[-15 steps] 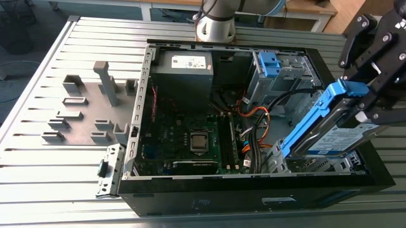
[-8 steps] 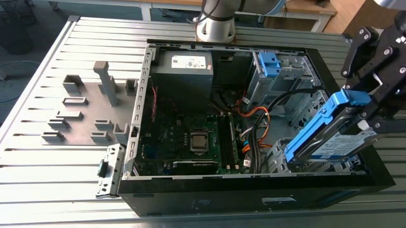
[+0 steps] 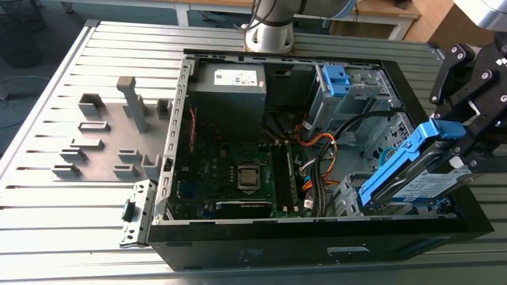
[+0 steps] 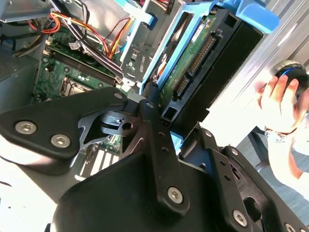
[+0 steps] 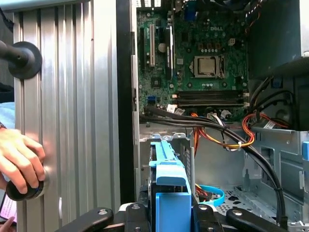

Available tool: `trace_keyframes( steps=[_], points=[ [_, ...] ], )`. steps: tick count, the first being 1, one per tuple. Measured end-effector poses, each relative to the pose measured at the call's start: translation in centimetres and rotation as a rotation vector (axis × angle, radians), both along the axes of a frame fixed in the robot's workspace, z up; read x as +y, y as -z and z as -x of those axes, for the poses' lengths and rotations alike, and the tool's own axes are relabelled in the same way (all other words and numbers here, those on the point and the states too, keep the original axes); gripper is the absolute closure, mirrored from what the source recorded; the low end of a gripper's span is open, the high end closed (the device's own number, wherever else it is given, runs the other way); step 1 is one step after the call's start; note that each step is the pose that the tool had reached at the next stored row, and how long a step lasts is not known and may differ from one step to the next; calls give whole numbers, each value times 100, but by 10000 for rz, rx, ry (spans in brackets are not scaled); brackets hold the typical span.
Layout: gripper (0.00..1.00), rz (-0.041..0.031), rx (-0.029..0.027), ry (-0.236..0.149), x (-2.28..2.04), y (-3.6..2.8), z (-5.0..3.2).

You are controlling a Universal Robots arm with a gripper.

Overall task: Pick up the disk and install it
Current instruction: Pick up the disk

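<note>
The disk [image 3: 416, 178], a silver drive in a bright blue frame, hangs tilted over the drive bay at the corner of the open computer case [image 3: 317, 249], at the exterior view's right. My gripper [image 3: 458, 151] is shut on the disk's upper end, and its black fingers [image 5: 203, 215] flank the blue frame. In the first wrist view the disk [image 5: 169, 193] stands edge-on, pointing into the case. In the second wrist view the disk [image 4: 193, 63] shows its green circuit side and connector, close to the metal bay.
Orange and black cables [image 3: 317, 142] cross the case between the motherboard [image 3: 237, 172] and the bay. A grey power supply [image 3: 230, 89] and a blue clip [image 3: 336, 80] sit at the back. Grey fixtures [image 3: 111, 136] stand beside the case. A person's hand [image 5: 19, 159] rests on a black knob.
</note>
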State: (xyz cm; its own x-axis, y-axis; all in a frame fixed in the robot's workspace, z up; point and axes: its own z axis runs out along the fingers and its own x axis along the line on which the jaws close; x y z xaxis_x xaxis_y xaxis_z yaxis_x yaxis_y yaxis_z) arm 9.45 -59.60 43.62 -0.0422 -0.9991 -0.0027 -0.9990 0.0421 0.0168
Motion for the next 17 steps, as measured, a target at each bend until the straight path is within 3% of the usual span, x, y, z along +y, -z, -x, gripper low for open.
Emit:
trace_keyframes(
  steps=[14,17],
  points=[
    [64,-2,0,-90,134,11,-1],
    [64,-1,0,-130,186,19,-1]
  ],
)
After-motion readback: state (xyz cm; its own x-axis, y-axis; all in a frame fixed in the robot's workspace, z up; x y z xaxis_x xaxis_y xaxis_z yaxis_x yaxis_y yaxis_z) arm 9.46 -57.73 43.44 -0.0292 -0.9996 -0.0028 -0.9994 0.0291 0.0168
